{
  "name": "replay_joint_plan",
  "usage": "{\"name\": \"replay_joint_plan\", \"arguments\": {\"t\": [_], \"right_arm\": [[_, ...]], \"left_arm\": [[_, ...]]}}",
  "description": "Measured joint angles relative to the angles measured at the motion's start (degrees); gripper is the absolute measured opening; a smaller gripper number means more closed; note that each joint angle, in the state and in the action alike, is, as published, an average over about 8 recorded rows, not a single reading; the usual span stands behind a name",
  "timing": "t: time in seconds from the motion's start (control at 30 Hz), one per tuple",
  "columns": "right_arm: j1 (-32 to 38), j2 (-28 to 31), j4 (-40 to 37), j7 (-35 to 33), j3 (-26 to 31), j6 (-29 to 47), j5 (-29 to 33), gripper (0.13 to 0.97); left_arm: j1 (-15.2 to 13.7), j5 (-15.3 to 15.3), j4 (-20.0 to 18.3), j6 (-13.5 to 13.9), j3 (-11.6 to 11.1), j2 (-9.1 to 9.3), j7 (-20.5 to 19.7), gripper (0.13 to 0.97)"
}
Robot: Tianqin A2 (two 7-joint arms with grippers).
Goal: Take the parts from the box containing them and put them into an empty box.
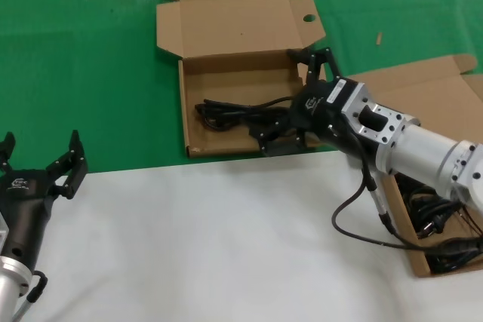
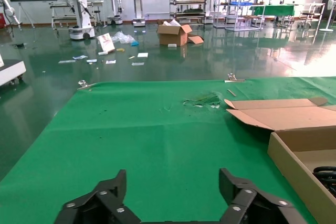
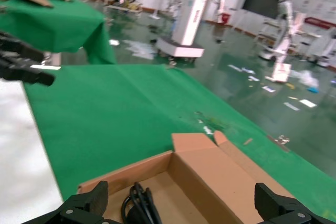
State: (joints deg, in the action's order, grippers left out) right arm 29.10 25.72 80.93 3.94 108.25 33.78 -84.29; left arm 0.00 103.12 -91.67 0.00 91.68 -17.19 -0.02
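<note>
Hovering over the punched-hole box (image 1: 234,73), the right gripper (image 1: 296,99) is spreading its fingers wide above a coiled black cable (image 1: 241,113) lying inside (more cables (image 1: 441,235) are sitting in the other box (image 1: 423,92)); the left gripper (image 1: 41,160) is waiting, fingers spread, over the green cloth.
</note>
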Motion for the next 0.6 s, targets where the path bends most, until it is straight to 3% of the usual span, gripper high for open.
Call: {"name": "replay_joint_plan", "arguments": {"t": [0.27,0.6], "right_arm": [[-4.9,-1.4,1.8,-0.7,-2.8,-5.7,-3.2,0.966],[-11.0,-3.2,4.1,-1.5,-6.3,-12.7,-7.1,0.966]], "left_arm": [[0.0,0.0,0.0,0.0,0.0,0.0,0.0,0.677],[0.0,0.0,0.0,0.0,0.0,0.0,0.0,0.84]]}}
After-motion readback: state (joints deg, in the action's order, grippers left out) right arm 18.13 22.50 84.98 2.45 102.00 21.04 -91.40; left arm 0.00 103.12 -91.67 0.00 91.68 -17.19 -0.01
